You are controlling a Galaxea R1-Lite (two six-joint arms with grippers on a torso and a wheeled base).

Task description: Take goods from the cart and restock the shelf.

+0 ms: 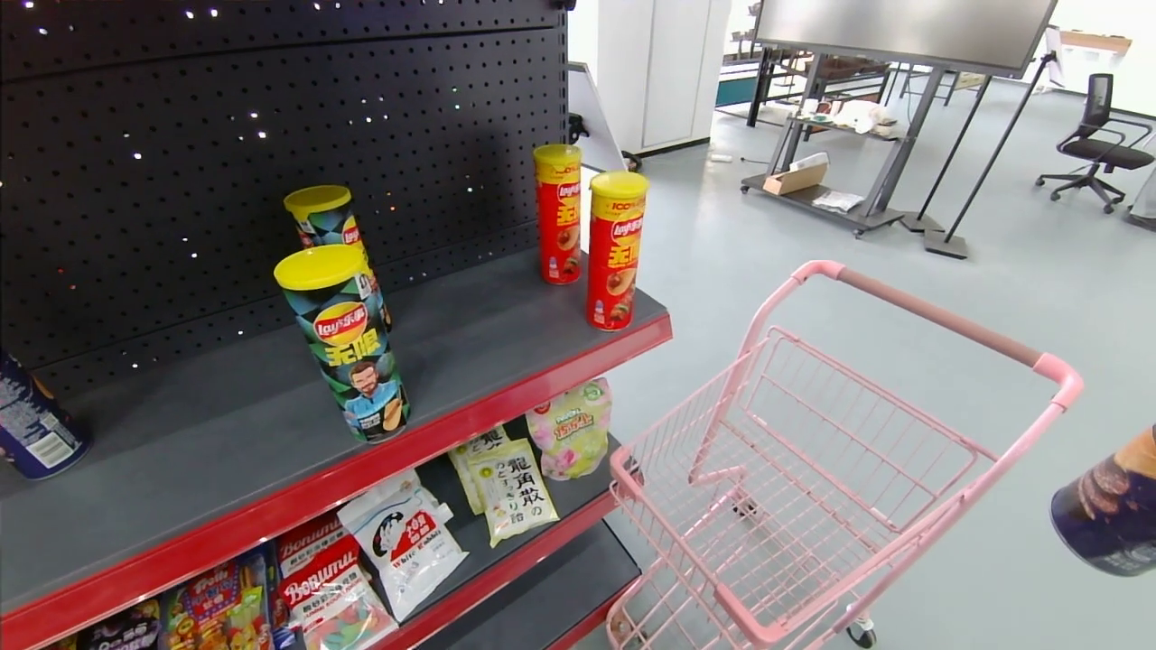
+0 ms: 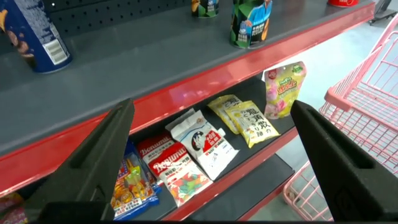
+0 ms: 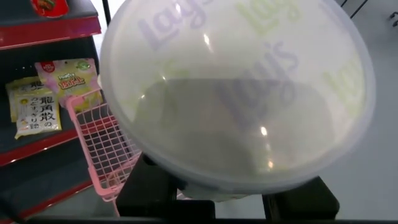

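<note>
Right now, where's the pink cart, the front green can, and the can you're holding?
pink cart (image 1: 939, 316), head view, on its handle bar.
front green can (image 1: 354, 361), head view, on its label.
held can (image 1: 1106, 515), head view, on its dark side.

Dark chip can (image 1: 1109, 516) tilted beside pink cart (image 1: 903, 433); shelf (image 1: 217, 424) with upright cans (image 1: 348, 348)

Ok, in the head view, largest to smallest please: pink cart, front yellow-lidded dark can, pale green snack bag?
1. pink cart
2. front dark can
3. pale green snack bag
The can is nearer the camera, so true sizes may differ.
</note>
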